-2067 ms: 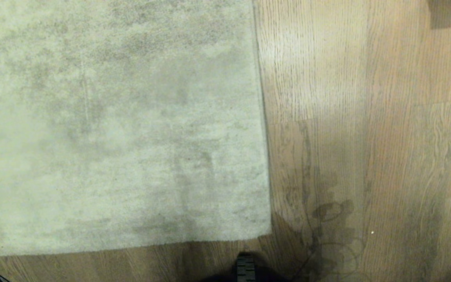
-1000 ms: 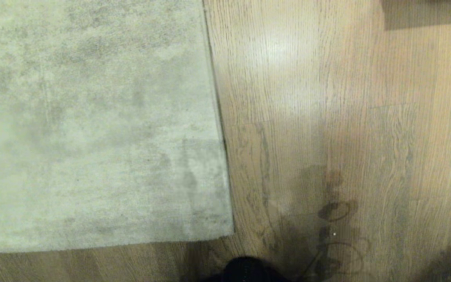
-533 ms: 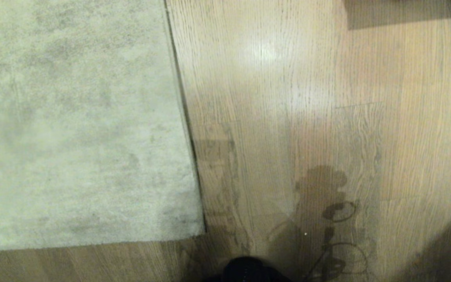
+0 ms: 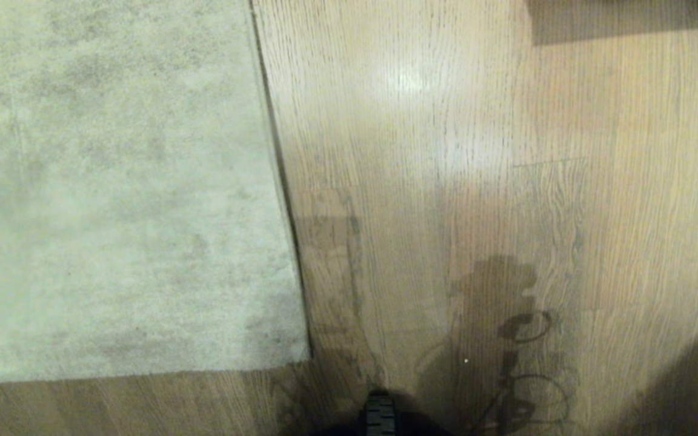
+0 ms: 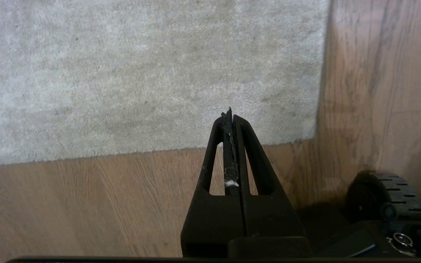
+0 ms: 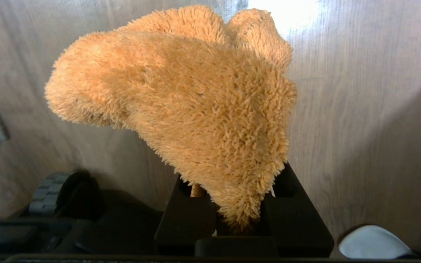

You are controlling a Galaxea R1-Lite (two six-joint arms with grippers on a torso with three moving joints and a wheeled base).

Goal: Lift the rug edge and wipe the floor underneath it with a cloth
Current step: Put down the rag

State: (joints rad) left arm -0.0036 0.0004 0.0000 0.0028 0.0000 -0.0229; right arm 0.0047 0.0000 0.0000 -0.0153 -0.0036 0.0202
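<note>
The task stands near its beginning, to judge from how things lie: the rug (image 4: 119, 181) lies wholly flat, filling the upper left of the head view, and its right-hand rug edge (image 4: 279, 181) runs down from the top of the frame to a corner at the lower middle, pressed to the floor (image 4: 476, 151) with no lift or fold anywhere; no strip of floor under it is exposed, so the lifting and the wiping both appear left to do; only the fetching of the cloth (image 6: 196, 98) looks done, since the right gripper (image 6: 238, 215) is clamped on its lower tuft in the right wrist view, the rag hanging above bare planks, and a sliver of orange at the lower right edge of the head view is probably the same rag; the left gripper (image 5: 231, 117) has its fingers pressed together on nothing, poised over the rug's near corner in the centre of the left wrist view; the cloth is orange-tan, shaggy and lumpy, bunched into two soft lobes; the rug is pale grey-beige, short-piled, mottled with darker patches; the floor is light brown wood grain with a bright sheen in the upper middle of the head view.
</note>
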